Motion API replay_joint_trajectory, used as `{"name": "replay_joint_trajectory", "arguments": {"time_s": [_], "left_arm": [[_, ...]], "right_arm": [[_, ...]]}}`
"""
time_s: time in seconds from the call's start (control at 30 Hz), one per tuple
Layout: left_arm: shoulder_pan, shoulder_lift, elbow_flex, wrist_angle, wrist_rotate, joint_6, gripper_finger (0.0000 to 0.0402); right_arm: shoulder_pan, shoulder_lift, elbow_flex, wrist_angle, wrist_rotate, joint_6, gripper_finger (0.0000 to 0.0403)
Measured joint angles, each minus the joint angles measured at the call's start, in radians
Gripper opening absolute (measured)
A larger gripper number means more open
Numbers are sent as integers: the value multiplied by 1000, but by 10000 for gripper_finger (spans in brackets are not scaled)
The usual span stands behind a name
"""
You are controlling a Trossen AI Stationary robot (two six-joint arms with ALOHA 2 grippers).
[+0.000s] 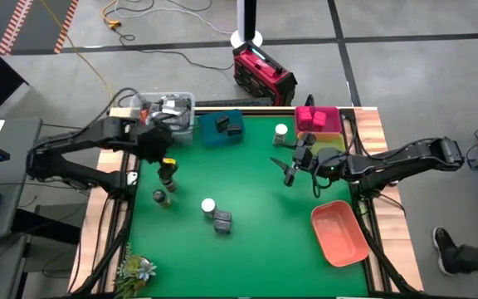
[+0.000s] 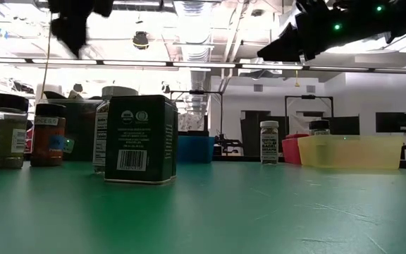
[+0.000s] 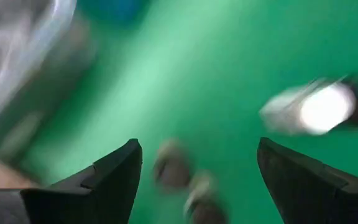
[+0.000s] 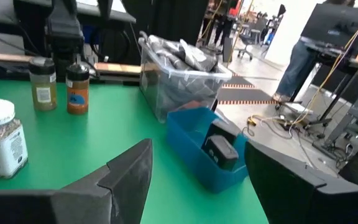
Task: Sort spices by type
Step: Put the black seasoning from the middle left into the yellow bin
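The left gripper (image 1: 168, 163) hung wide and empty near the surface's (image 1: 247, 241) left edge, above two jars (image 1: 163, 197). The right gripper (image 1: 291, 172), wide too, held nothing beside the yellow tray (image 1: 332, 143).

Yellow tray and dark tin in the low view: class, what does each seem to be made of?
Yellow tray: probably translucent plastic, since the room's light glows through its smooth walls. Dark tin: likely painted metal or coated card with a slight sheen; its flat, sharp-edged printed faces leave it open.
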Motion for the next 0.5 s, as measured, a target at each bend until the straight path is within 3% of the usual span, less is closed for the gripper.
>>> {"name": "replay_joint_trajectory", "arguments": {"time_s": [0.13, 0.3, 0.5], "left_arm": [[10, 114, -6, -159, 39, -30, 306], [-11, 208, -15, -159, 56, -29, 306], [-43, 232, -15, -156, -30, -34, 306]], "right_arm": [[0, 0, 0, 11, -6, -4, 284], [0, 0, 0, 10, -7, 3, 284], [20, 0, 0, 6, -14, 22, 284]]}}
